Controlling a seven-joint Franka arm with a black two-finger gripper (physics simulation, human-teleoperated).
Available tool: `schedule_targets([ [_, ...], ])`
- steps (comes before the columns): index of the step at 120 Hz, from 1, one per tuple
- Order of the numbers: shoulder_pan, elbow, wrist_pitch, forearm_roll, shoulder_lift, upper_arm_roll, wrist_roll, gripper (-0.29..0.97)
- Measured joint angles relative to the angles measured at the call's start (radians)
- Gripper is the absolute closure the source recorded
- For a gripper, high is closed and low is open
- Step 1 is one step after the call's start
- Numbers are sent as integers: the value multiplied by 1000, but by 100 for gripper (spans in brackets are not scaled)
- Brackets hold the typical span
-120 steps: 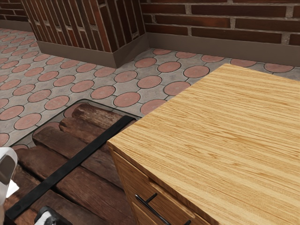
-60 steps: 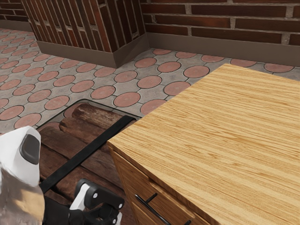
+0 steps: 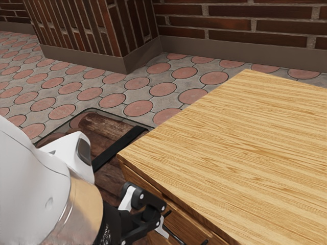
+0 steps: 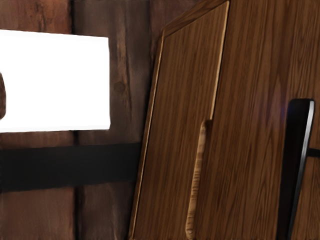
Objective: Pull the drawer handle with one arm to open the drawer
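Missing the bar is judged the chief risk: the gripper is seen close against the cabinet's front, at the upper end of the drawer handle, and it cannot be told whether the handle is bracketed or merely neared. If a pull were begun off to one side, the handle would likely be brushed or slipped off and the drawer left shut. A pull angled away from the drawer's travel could also bind it. A bump of the black hand against the wooden front is possible as well, since little gap can be made out.

Whether the gripper is released or clenched cannot be read from either view, and nothing is shown to be held by it.

In the wrist view, the drawer handle is shown as a dark bar standing off the wood, to one side of the hand's line. The drawer front appears flush under the cabinet top, so the drawer is judged not yet opened. Behind the gripper, the white arm is seen over dark planks crossed by a black strip.
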Motion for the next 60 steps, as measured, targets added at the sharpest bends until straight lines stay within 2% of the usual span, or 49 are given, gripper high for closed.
schedule_targets([
  [60,-3,-50,73,-10,26,2,-6,0],
])
